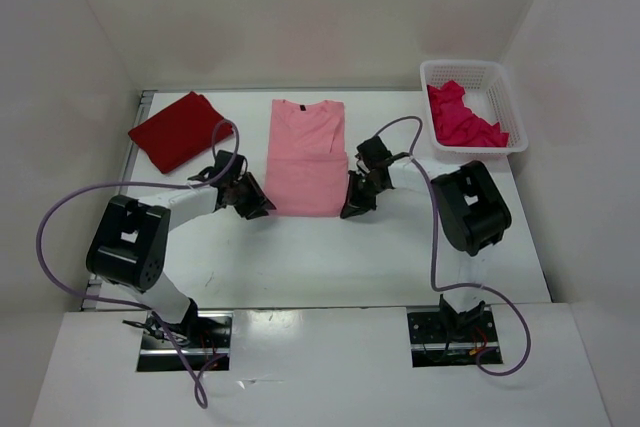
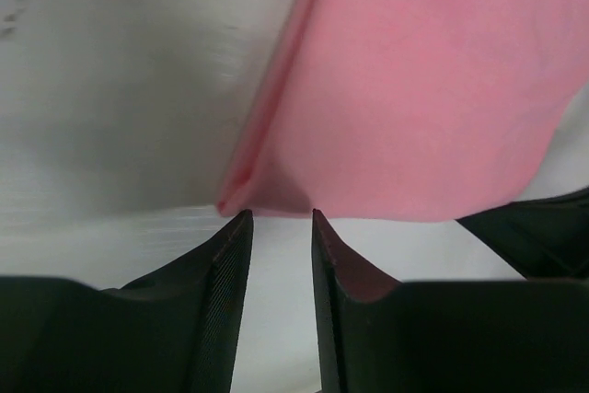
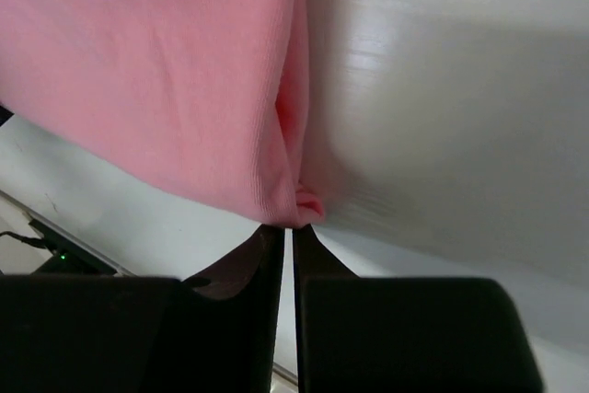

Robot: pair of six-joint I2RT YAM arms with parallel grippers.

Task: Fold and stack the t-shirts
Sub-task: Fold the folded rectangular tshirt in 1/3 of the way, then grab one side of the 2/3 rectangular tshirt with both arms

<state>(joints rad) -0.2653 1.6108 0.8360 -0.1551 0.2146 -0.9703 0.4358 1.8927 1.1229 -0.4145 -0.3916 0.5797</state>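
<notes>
The light pink t-shirt (image 1: 305, 157) lies flat mid-table with its sides folded in. My left gripper (image 1: 262, 209) sits at its near left corner. In the left wrist view this gripper (image 2: 276, 218) is open, tips just short of the pink t-shirt's hem (image 2: 414, 89), bare table between them. My right gripper (image 1: 350, 209) is at the near right corner. Seen from the wrist, the right gripper (image 3: 293, 227) has only a thin slit between its jaws, tips touching the bunched corner of the pink t-shirt (image 3: 184, 71). The dark red t-shirt (image 1: 180, 130) lies folded at the back left.
A white mesh basket (image 1: 493, 74) at the back right holds the crumpled crimson-magenta t-shirt (image 1: 462, 119). White walls close in the table on the left, back and right. Purple cables loop over both arms.
</notes>
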